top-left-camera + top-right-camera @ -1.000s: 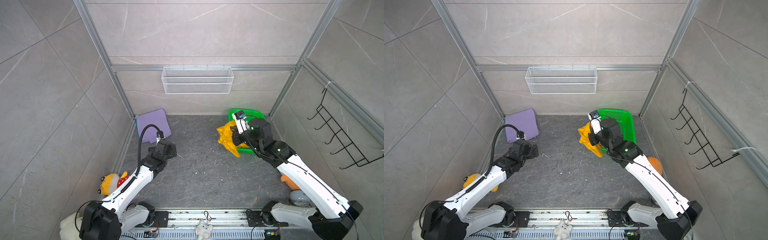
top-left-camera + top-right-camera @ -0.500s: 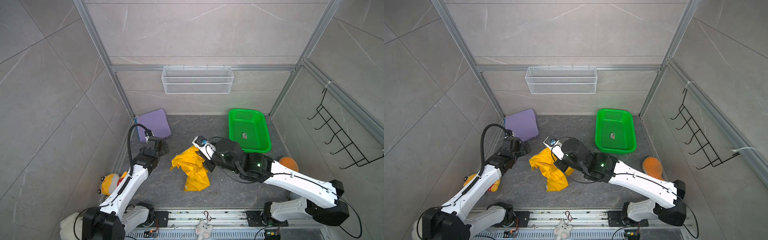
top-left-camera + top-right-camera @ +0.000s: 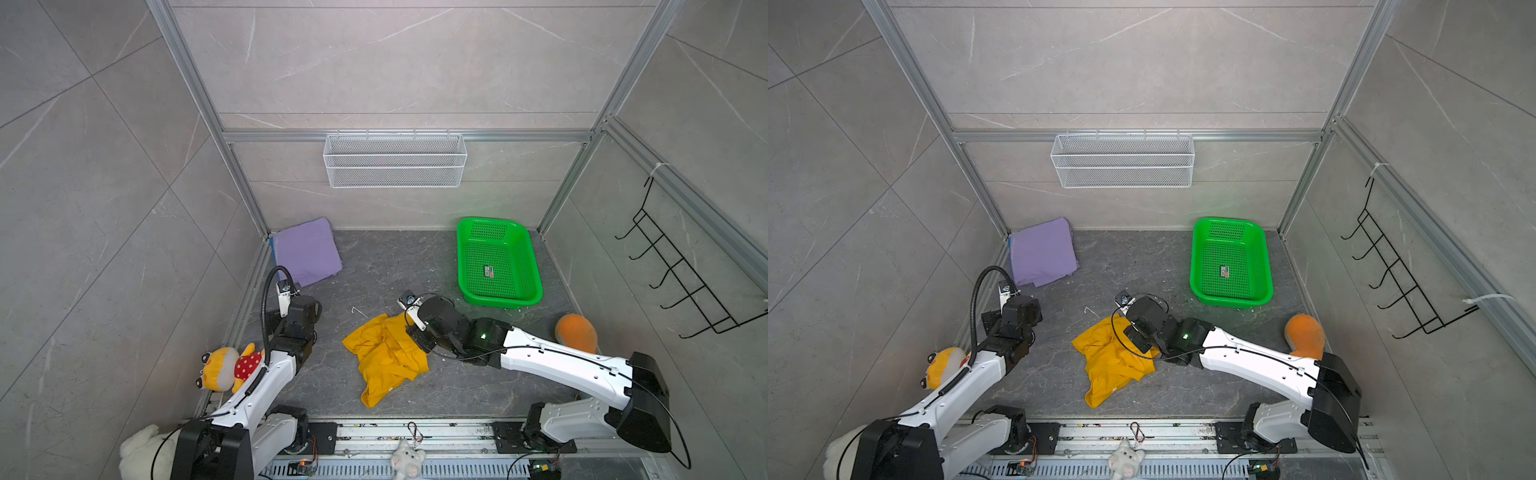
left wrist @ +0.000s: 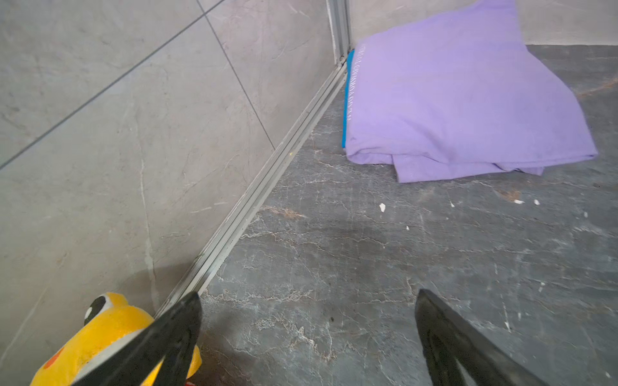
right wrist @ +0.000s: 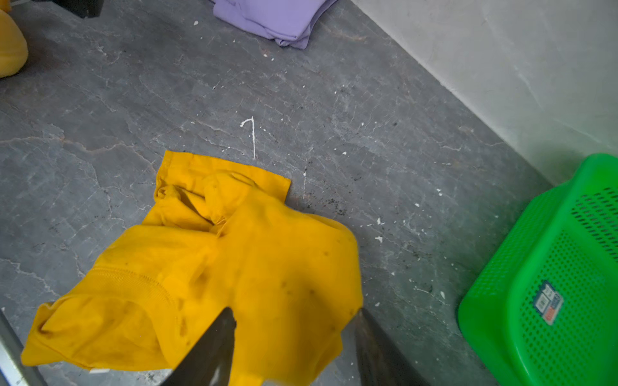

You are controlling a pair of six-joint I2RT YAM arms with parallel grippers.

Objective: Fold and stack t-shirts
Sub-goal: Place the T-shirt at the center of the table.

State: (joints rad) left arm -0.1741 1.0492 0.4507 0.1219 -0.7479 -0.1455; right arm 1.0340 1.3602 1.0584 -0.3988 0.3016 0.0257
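Note:
A mustard-yellow t-shirt (image 3: pixel 386 361) (image 3: pixel 1113 361) lies crumpled on the dark floor, in the middle near the front. My right gripper (image 5: pixel 296 312) hangs low over its right edge with the jaws apart, and yellow cloth (image 5: pixel 234 267) sits loose between the fingers. The lavender-purple t-shirt (image 3: pixel 307 251) (image 4: pixel 461 100) lies folded in the back left corner, with a blue t-shirt's edge (image 4: pixel 346 100) showing beneath it. Over bare floor short of that stack, my left gripper (image 4: pixel 309 295) stands wide open with nothing in it.
A green mesh basket (image 3: pixel 536 274) (image 5: pixel 501 284) sits at the back right, an orange plush (image 3: pixel 575 332) by the right wall. A yellow plush toy (image 3: pixel 224 370) (image 4: pixel 110 327) lies beside my left arm. A white wire shelf (image 3: pixel 395 160) and black hooks (image 3: pixel 681 291) hang on the walls.
My right arm carried the yellow shirt from the green basket to the middle of the floor and its jaws have parted, leaving the shirt on the floor. The left arm drew back slightly.

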